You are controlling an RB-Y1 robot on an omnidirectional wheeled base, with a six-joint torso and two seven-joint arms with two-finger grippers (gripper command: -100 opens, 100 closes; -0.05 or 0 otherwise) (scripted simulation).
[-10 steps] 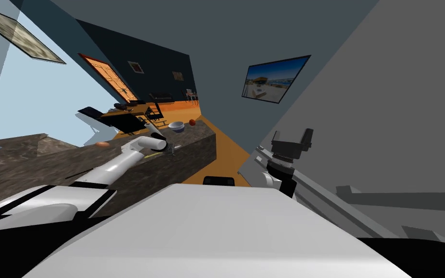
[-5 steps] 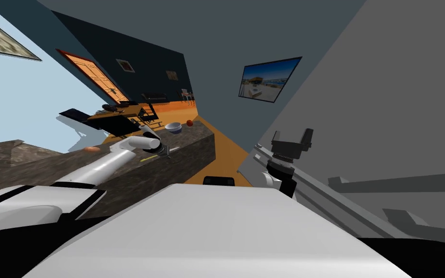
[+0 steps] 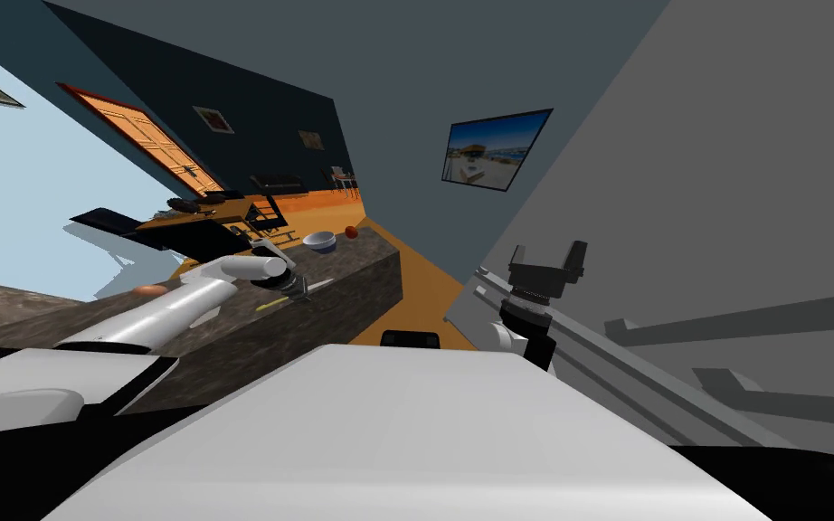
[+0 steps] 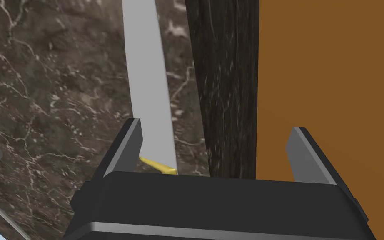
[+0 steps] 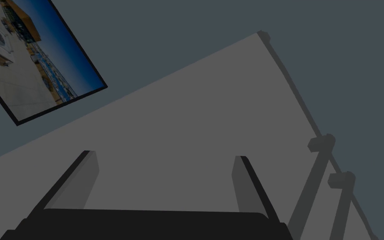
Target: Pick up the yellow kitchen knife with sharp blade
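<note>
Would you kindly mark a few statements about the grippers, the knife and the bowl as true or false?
1. The left gripper is open. True.
2. The knife is lifted clear of the counter. False: it lies flat on the dark marbled top, its grey blade pointing away from the gripper.
3. The knife lies close to the counter's edge. True.
4. The right gripper is shut on the knife. False: its fingers stand apart with nothing between them, off to the robot's right and away from the counter.
5. The bowl stands on the floor. False: it stands on the counter, beyond the knife.
</note>
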